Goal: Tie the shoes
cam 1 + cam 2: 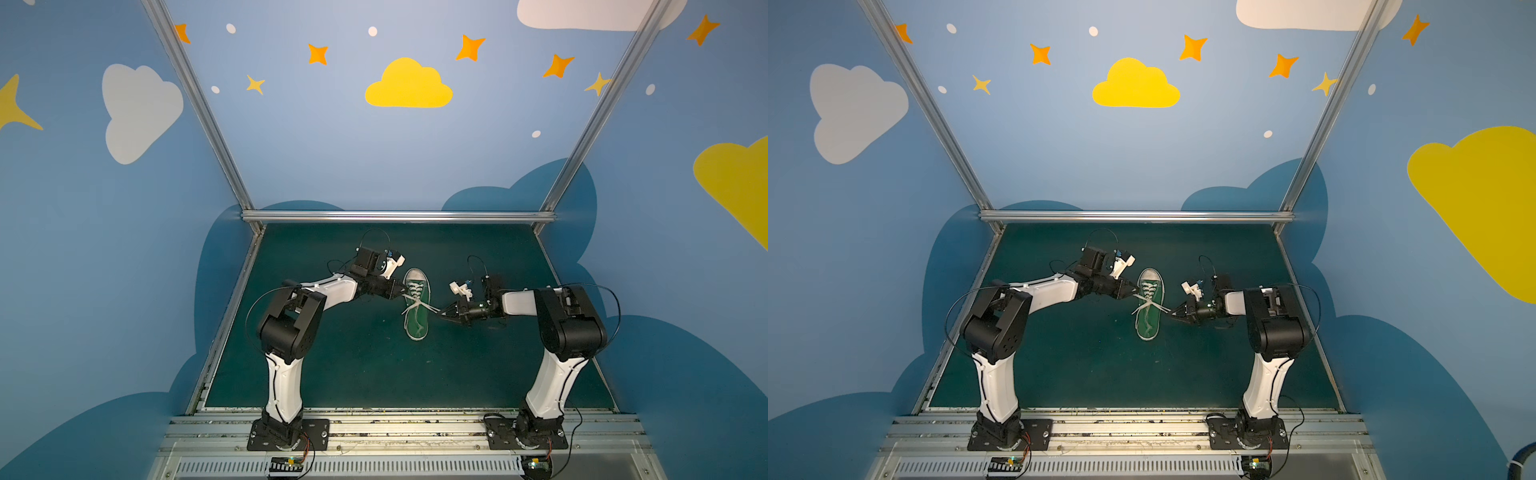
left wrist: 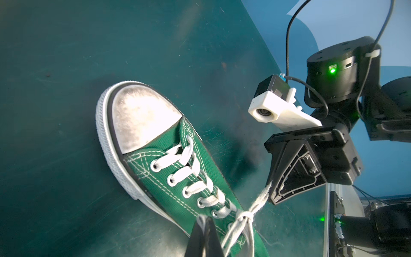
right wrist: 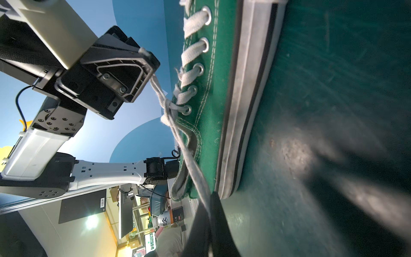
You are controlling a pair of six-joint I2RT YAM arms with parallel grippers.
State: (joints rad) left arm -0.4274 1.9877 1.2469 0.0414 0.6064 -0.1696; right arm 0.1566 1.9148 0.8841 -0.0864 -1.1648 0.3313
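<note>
The green shoe (image 1: 417, 320) lies on the mat with its white toe cap pointing away; it also shows in the other top view as the shoe (image 1: 1149, 320). Its white laces (image 1: 417, 304) cross in a knot (image 2: 245, 214) over the tongue, and strands run out to both sides. My left gripper (image 1: 404, 294) is at the shoe's left side, and the left gripper (image 2: 205, 219) is shut on a lace strand. My right gripper (image 1: 439, 312) is at the shoe's right, and the right gripper (image 3: 211, 197) is shut on the other strand, which runs taut to the knot (image 3: 169, 106).
The dark green mat (image 1: 353, 365) covers the table. An aluminium rail (image 1: 399, 216) bounds its far edge, with slanted posts and blue painted walls on both sides. Both arm bases stand on the metal rail (image 1: 395, 432) at the near edge.
</note>
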